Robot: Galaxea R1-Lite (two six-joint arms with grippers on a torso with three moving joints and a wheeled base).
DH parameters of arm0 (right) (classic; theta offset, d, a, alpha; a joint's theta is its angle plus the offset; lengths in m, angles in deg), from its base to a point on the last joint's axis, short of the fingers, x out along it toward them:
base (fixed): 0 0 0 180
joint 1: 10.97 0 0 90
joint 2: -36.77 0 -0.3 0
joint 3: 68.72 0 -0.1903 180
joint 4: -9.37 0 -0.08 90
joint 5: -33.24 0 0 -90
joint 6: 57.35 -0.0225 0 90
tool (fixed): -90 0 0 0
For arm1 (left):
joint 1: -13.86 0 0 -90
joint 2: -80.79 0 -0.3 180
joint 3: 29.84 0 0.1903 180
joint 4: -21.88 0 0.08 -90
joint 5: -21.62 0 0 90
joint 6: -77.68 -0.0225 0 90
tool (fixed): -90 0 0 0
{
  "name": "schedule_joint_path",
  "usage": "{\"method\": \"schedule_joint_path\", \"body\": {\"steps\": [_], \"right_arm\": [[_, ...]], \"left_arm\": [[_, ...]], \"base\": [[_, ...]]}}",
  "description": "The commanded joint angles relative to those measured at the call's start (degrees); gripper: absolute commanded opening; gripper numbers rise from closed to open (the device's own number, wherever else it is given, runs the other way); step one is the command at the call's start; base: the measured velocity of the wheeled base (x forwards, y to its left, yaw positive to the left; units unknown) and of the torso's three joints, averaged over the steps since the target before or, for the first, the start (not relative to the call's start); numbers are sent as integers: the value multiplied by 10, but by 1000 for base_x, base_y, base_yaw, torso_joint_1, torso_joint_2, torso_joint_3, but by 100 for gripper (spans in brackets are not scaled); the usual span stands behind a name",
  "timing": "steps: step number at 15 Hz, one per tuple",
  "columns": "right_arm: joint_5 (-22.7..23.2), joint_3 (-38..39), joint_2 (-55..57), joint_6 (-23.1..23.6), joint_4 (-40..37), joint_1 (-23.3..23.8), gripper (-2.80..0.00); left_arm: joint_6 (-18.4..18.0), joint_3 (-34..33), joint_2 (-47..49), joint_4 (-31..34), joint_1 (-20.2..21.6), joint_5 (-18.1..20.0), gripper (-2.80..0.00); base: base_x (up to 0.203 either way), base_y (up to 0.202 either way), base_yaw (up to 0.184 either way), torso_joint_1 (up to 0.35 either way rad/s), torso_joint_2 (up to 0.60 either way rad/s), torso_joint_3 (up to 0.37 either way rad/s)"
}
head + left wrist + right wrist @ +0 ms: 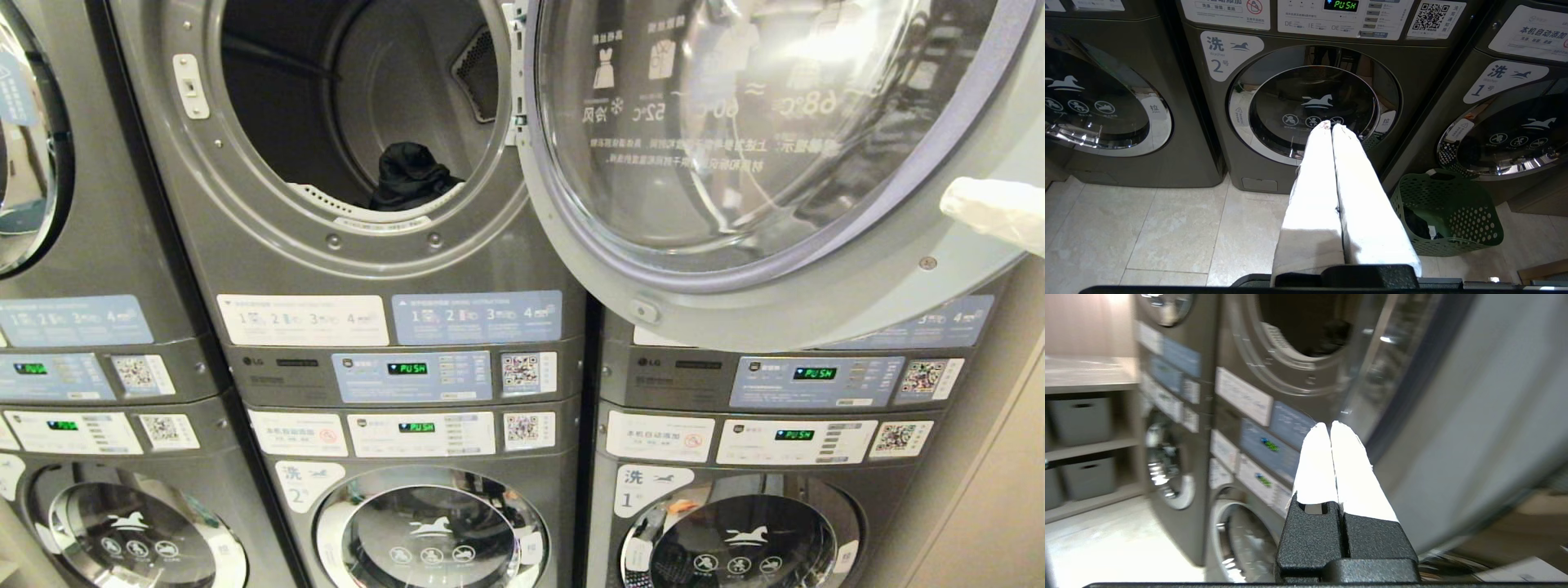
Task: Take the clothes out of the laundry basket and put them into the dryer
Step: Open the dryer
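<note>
Hovering beside the swung-open round glass door (735, 147) of the grey upper dryer (359, 122), the right gripper (1329, 425) has its white-covered fingers pressed together and holds nothing. A crumpled black garment (411, 175) lies at the front of the drum (just behind the opening's lower rim). The left gripper (1331, 125), likewise closed and empty, points at the lower washer's round door (1314, 106), with the green perforated plastic laundry basket (1447, 212) on the tiled floor nearby.

Even indoor light — glare on the open dryer door (759, 139); right wrist view smeared by blur
</note>
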Motion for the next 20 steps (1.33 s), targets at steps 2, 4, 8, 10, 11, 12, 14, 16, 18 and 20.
{"method": "schedule_joint_path", "body": {"steps": [2, 4, 8, 10, 11, 12, 14, 16, 18, 20], "right_arm": [[-94, 7, 4, 29, 1, 2, -280], [-154, 21, 2, 54, 4, 1, -280], [-230, 45, -14, 58, 10, 1, -280], [-244, 51, -26, 59, 10, 0, -280], [-244, 51, -39, 59, 9, -3, -280], [-244, 55, -55, 58, 6, -4, -280], [-250, 114, -89, 61, 5, -3, -280], [-258, 212, -129, 82, 5, -2, -280], [-263, 338, -179, 108, 5, -1, -280], [-280, 437, -230, 120, 1, -1, -280]], "left_arm": [[0, 0, 1, 1, 0, 0, -280], [0, 0, 2, 1, 0, 1, -280], [-1, 0, 1, 1, 0, 0, -280], [-3, 4, 1, 0, 0, 0, -280], [-3, 10, 1, 1, 0, 3, -280], [-3, 18, 1, 6, -1, 7, -280], [-20, 10, 1, 9, -4, 10, -280], [-27, 7, 5, 8, -21, 16, -280], [-28, 5, -16, 5, -49, 18, -280], [-28, 5, -42, 3, -83, 22, -280]], "base": [[0, 0, 0, 0, 0, 0], [0, 0, 0, 0, 0, 0], [0, 0, 0, 0, 0, 0], [0, 0, 0, 0, 0, 0], [0, 0, 0, 0, 0, 0], [0, 0, 0, 0, 0, 0], [0, 0, 0, 0, 0, 0], [0, 0, 0, 0, 0, 0], [0, 0, 0, 0, 0, 0], [0, 0, 0, 0, 0, 0]]}}
